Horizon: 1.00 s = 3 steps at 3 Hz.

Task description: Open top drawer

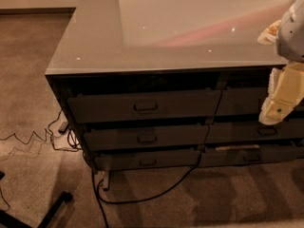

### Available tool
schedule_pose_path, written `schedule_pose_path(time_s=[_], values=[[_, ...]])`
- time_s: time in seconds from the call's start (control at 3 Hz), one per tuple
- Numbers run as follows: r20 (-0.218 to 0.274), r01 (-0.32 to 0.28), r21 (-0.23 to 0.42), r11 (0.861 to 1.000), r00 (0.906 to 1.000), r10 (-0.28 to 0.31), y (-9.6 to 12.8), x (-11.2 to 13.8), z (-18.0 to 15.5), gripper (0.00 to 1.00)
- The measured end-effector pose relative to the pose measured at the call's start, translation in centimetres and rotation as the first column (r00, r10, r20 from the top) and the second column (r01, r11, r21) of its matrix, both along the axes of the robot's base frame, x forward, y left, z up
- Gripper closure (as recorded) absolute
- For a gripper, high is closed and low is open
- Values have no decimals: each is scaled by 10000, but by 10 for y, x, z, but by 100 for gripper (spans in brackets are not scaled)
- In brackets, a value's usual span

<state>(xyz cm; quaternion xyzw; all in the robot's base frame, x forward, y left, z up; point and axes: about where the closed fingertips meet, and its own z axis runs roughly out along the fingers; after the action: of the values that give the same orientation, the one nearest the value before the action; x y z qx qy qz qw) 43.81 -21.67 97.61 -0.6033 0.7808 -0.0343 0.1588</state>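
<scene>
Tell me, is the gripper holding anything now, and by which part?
Nothing that I can see: the gripper hangs at the right, far from the handle of the top drawer.

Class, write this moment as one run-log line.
top drawer: looks shut | handle: untouched | gripper: in front of neighbouring drawer stack, away from handle

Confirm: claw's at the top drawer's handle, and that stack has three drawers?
Not quite. Camera view shows the claw off to the right, in front of the neighbouring stack, not at the handle of the top drawer. That stack does have three drawers.
</scene>
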Motion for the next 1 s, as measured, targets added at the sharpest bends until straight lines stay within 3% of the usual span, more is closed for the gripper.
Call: schedule_pose_path(time_s=[0.33,0.67,1.0], values=[[31,-1,20,10000,10000,1,0,1,-1,0],[-348,-562,823,9950,9976,592,6,17,-35,0],[-1157,-925,2166,9719,9861,1196,15,55,-115,0]])
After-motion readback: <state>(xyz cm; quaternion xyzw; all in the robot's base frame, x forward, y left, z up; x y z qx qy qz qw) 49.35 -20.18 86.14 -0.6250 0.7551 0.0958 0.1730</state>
